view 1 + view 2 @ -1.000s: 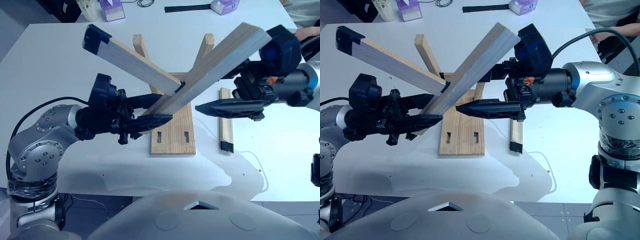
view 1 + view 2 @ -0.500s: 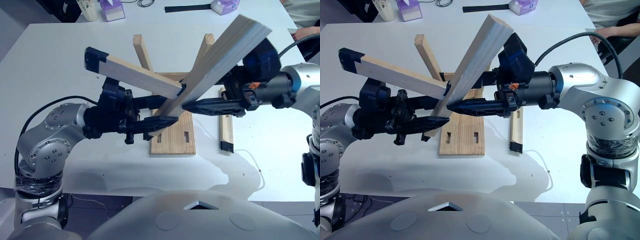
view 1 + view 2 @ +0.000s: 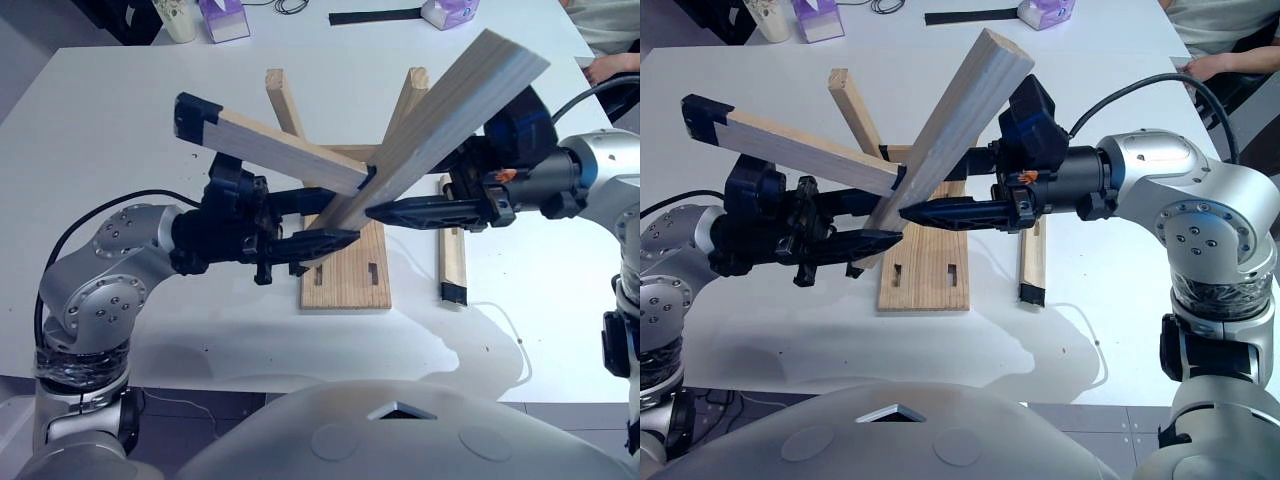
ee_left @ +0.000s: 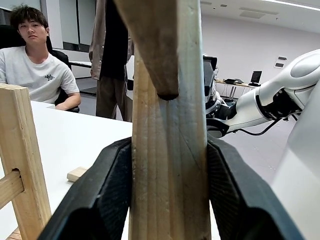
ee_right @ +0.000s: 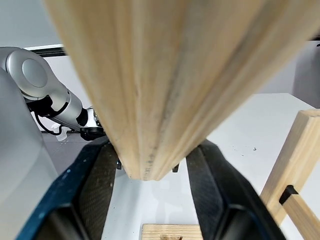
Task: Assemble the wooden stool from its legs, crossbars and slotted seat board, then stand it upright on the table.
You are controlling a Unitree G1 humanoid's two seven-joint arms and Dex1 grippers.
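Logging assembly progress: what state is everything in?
Plain leg: raised, tilted.
Black-capped leg: raised, end against plain leg.
Left end effector: shut on plain leg.
Right end effector: beside plain leg, closure unclear.
Seat board: flat on table, slots empty.
Loose black-tipped piece: flat on table.
Crossbar-joined leg pair: lying on table.

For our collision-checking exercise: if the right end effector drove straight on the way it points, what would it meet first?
Probably the left end effector, pointing back at it across the wooden leg both grip; depth is unclear.
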